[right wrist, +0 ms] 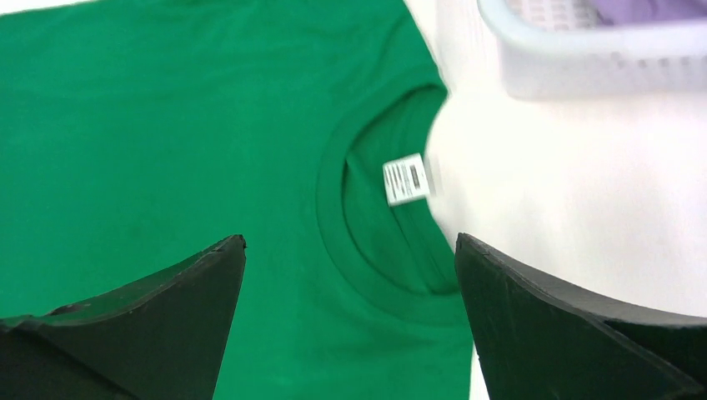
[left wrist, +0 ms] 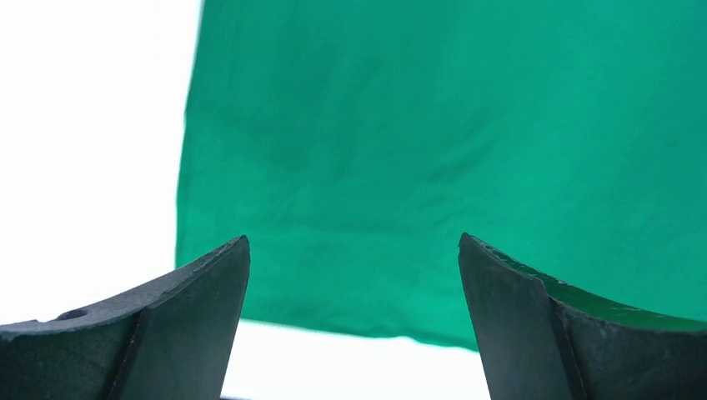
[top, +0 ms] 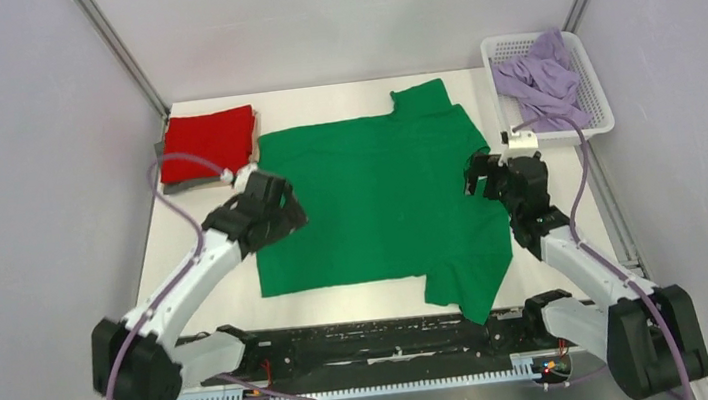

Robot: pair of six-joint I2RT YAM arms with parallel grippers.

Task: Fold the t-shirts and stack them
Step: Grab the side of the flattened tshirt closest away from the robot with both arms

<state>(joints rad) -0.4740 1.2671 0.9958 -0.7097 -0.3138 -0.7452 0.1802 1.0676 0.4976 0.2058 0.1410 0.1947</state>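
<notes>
A bright green t-shirt (top: 375,198) lies spread flat mid-table, neck to the right and hem to the left. My left gripper (top: 279,212) is open and empty above the shirt's left edge. The left wrist view shows a corner of the green cloth (left wrist: 433,167) between the spread fingers of that gripper (left wrist: 353,242). My right gripper (top: 478,174) is open and empty above the collar. The right wrist view shows the neckline with its white tag (right wrist: 406,178) beyond that gripper (right wrist: 350,240). A folded red shirt (top: 210,141) lies on a grey one (top: 189,184) at the back left.
A white mesh basket (top: 596,97) at the back right holds a crumpled lavender shirt (top: 543,83); its wall also shows in the right wrist view (right wrist: 584,58). Grey walls close in the left and right sides. The arm bases and a black rail (top: 376,343) line the near edge.
</notes>
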